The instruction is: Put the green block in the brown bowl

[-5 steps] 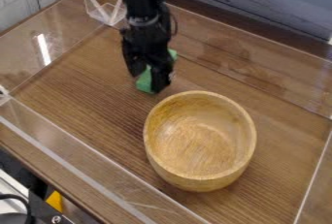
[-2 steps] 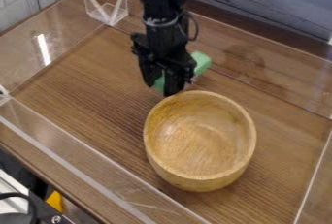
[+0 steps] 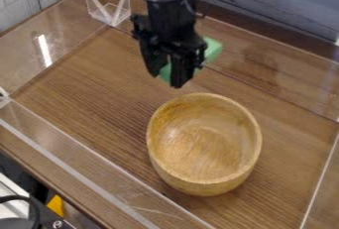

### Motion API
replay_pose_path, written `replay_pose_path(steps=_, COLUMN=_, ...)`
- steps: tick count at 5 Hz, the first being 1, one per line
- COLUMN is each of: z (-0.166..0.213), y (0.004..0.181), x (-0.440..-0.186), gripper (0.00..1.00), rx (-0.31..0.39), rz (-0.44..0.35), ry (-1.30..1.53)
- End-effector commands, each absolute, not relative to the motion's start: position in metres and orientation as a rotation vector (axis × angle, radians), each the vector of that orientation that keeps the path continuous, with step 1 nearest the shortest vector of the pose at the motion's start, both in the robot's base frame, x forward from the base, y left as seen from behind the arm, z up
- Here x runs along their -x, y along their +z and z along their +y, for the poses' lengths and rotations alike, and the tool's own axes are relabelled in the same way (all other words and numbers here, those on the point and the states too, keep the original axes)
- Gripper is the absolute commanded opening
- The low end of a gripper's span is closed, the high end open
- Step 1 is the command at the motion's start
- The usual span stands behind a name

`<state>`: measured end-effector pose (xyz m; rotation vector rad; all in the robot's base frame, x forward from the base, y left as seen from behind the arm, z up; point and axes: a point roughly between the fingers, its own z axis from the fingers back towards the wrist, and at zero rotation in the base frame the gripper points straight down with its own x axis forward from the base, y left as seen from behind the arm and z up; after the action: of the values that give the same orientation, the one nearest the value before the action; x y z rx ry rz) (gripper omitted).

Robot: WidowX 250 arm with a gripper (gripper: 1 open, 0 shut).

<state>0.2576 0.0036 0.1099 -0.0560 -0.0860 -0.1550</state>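
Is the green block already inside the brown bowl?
No, the green block is held in the gripper above the table, apart from the bowl, whose inside shows only bare wood.

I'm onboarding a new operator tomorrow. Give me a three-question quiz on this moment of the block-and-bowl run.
1. True or false: the green block already lies inside the brown bowl.
2. Multiple choice: where is the green block? A) flat on the table B) clamped in the jaws of the gripper, off the table C) on the bowl's rim
3. Fill in: the bowl holds ____.

Key: 1 false; 2 B; 3 nothing, its inside is bare wood.
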Motion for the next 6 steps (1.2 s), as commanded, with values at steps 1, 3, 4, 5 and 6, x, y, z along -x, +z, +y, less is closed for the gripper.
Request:
replay_pose_path(steps=1, z=-0.02, y=0.124, x=-0.237, gripper=0.0, rx=0.068, rz=-0.105, ry=-0.144)
replay_pose_path(steps=3, z=-0.058, y=0.108, x=-0.215, gripper=0.0, rx=0.063, rz=-0.073, ry=-0.175)
replay_pose_path(steps=4, z=-0.055, y=0.102, x=-0.212, gripper=0.0, rx=0.066, rz=-0.067, ry=-0.18)
replay_pose_path(steps=5, z=-0.073, y=0.099, x=-0.209, gripper=0.0, rx=0.074, rz=-0.065, ry=-0.172)
replay_pose_path(steps=6, z=-0.088, y=0.095, x=-0.202, gripper=0.0, rx=0.081, rz=-0.051, ry=-0.187)
